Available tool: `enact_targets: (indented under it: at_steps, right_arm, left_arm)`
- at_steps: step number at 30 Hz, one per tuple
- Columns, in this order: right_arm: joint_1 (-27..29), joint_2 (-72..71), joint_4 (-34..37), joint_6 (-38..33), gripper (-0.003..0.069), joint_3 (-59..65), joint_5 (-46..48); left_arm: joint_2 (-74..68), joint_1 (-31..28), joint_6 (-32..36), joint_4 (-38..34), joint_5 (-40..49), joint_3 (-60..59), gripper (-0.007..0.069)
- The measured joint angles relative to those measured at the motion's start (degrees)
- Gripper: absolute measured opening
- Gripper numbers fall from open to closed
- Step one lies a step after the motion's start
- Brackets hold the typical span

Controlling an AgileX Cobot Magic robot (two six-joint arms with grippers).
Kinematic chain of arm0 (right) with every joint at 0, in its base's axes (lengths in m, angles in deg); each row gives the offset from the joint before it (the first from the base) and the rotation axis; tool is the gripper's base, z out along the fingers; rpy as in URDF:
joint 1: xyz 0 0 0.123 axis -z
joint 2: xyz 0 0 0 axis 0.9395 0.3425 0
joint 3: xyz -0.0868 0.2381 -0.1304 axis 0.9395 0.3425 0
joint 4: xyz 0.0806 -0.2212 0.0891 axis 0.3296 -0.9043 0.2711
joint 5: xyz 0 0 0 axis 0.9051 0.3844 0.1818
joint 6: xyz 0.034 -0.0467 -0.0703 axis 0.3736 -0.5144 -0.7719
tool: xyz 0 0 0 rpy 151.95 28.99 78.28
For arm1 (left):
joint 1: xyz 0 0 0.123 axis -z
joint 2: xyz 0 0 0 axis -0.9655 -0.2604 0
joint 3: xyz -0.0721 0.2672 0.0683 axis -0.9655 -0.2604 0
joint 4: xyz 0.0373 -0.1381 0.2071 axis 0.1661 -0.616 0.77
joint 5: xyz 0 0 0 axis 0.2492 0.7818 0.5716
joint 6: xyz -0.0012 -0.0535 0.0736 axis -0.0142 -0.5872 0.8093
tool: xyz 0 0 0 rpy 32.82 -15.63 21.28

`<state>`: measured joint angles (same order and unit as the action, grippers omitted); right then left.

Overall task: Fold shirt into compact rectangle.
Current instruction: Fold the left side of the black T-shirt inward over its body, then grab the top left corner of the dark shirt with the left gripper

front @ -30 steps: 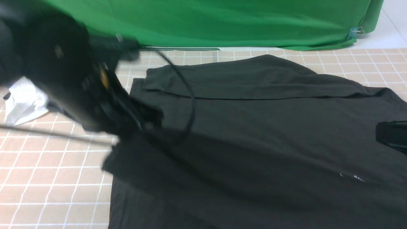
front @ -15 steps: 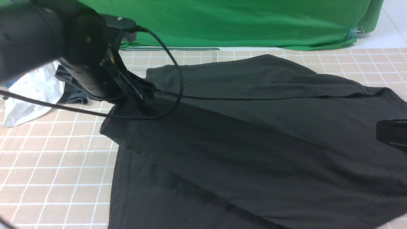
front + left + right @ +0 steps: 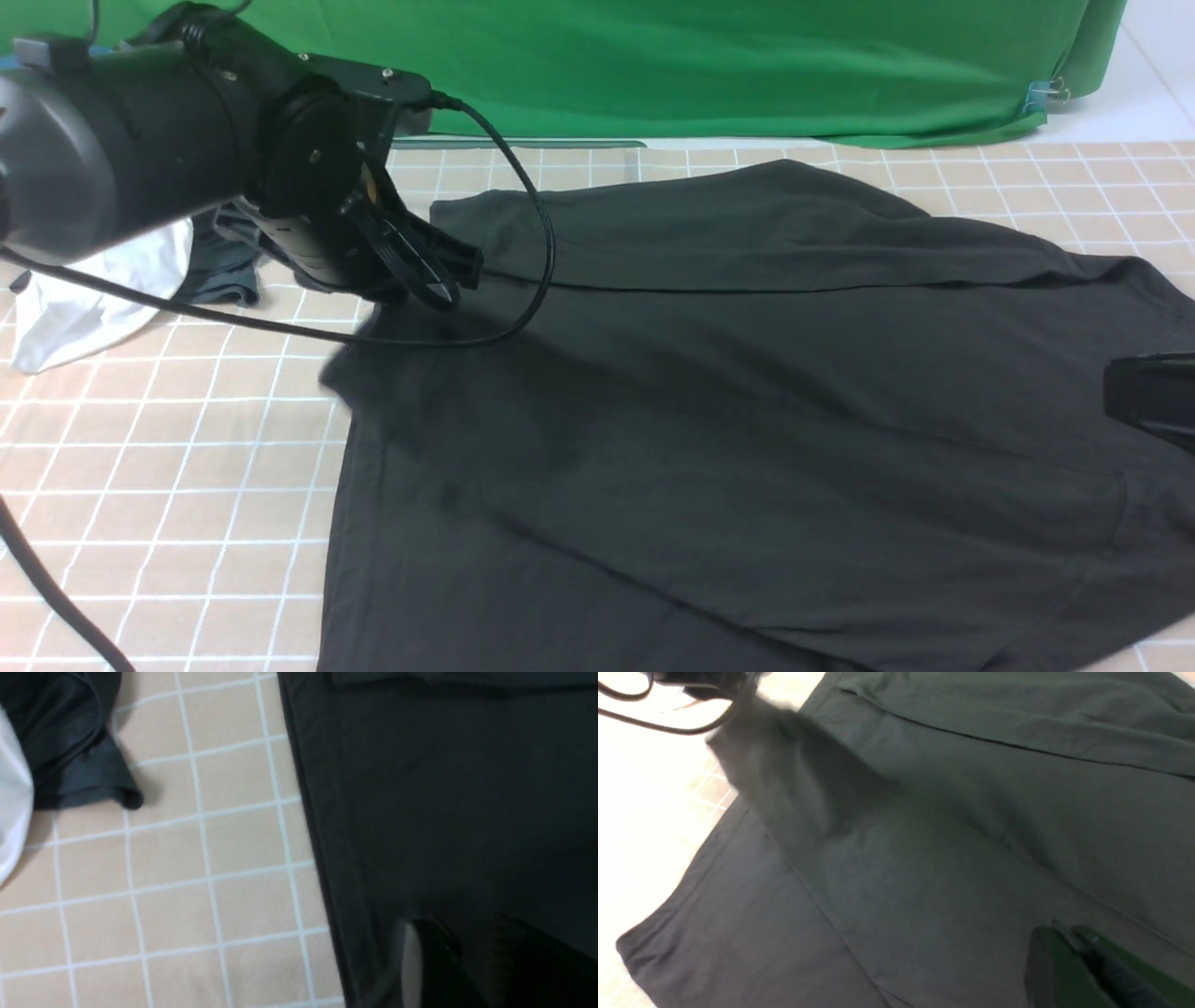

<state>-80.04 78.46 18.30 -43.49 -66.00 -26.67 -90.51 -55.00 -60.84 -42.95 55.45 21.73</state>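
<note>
The black shirt (image 3: 747, 420) lies spread over the checked table (image 3: 168, 485), with a band folded over along its far edge. Its near side also lies folded inward, the corner blurred. No print shows. My left gripper (image 3: 446, 278) hovers just over the shirt's far-left corner. In the left wrist view the left gripper (image 3: 467, 933) is open, with only the shirt (image 3: 444, 788) showing beneath the gap. My right gripper (image 3: 1153, 397) sits at the right edge above the cloth. In the right wrist view the right gripper (image 3: 1064, 935) is shut, tips together above the shirt (image 3: 924, 858), nothing visibly pinched.
A white garment (image 3: 84, 299) and a smaller dark grey garment (image 3: 229, 271) lie bunched at the far left, behind my left arm. A green cloth (image 3: 700, 65) hangs along the back. My left arm's black cable (image 3: 537, 280) loops over the shirt's corner.
My left gripper carried the shirt's near edge toward the back, then opened and let it go. The flap is dropping onto the shirt. The white print is now covered.
</note>
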Motion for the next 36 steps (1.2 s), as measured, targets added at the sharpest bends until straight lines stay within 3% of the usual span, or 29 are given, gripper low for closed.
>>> enact_targets:
  at_steps: [6, 10, 15, 20, 24, 28, 29, 31, 34, 36]
  right_arm:
    - [0.0, 0.0, 0.0, 0.0, 0.0071, 0.0, 1.1]
    - [0.0, 0.0, -0.5, 0.0, 0.0071, 0.0, 2.3]
    - [0.0, 0.0, -0.9, 0.0, 0.0071, 0.0, 2.8]
    - [0.0, 0.0, -0.9, 0.1, 0.0071, 0.0, 2.8]
    - [0.0, 0.0, -0.9, 0.1, 0.0071, 0.0, 2.8]
    - [0.0, 0.0, -0.9, 0.1, 0.0071, 0.0, 2.6]
    - [0.0, 0.0, -0.9, 0.1, 0.0071, 0.0, 2.6]
    - [0.0, 0.0, -0.9, 0.1, 0.0071, 0.0, 2.5]
    - [0.0, 0.0, -0.9, 0.1, 0.0073, 0.0, 2.5]
    - [0.0, 0.0, -0.9, 0.1, 0.0076, 0.0, 2.4]
  left_arm:
    - [0.5, 0.0, -2.2, 1.1, 8.3, 0.2, 0.0246]
    - [2.7, -0.1, -2.7, -3.1, 14.8, -1.4, 0.0187]
    - [13.3, 0.0, -2.9, -17.1, 15.3, -17.0, 0.0034]
    - [21.7, 0.0, -2.8, -26.3, 14.2, -30.5, 0.0024]
    - [24.7, 0.0, -1.0, -27.0, 10.6, -37.4, 0.0132]
    - [24.5, 0.0, 0.0, -27.1, 5.7, -41.2, 0.0338]
    - [24.4, 0.0, 0.0, -27.1, 5.4, -41.3, 0.0347]
    - [23.3, 0.0, 0.6, -27.5, 4.1, -41.8, 0.0447]
    - [21.2, 0.0, 3.3, -28.9, 2.0, -42.0, 0.0499]
    - [19.3, 0.0, 5.7, -30.7, 1.6, -42.1, 0.0488]
